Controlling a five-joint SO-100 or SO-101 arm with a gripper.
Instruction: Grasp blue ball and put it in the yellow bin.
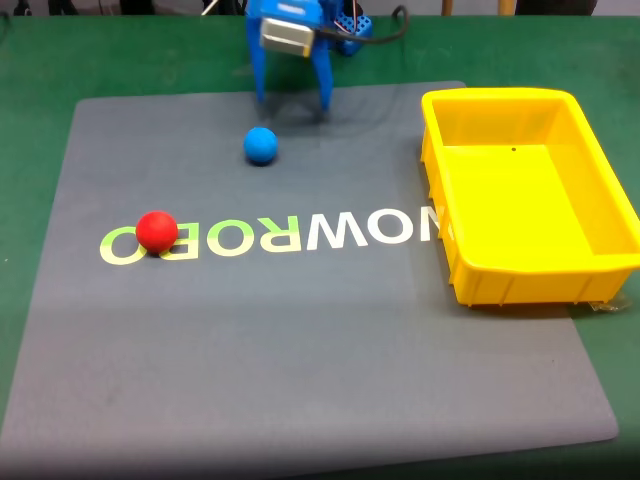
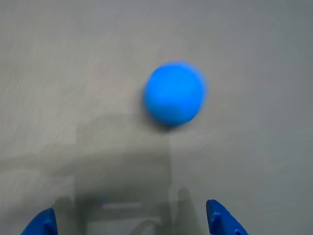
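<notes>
A: Green is the desk [image 1: 40, 60], and on it lies a big grey mat [image 1: 300, 340] with the pale letters [image 1: 270, 235] printed across its middle.

B: And the yellow bin [image 1: 500, 290]?

A: It stands on the right edge of the mat in the fixed view, hanging a little over that edge. Nothing is inside.

B: Where is the tool?

A: The blue tool [image 1: 291, 105] is at the far edge of the mat, pointing down. Its two fingertips [image 2: 222, 220] are spread wide and grip nothing.

B: The blue ball?

A: The blue ball [image 1: 260, 145] lies on the mat near the far edge, just in front of the tool but apart from it. In the wrist view it [image 2: 174, 93] looks blurred.

B: The other ball?

A: The red ball [image 1: 156, 231] rests on the letters, toward the left edge.
</notes>
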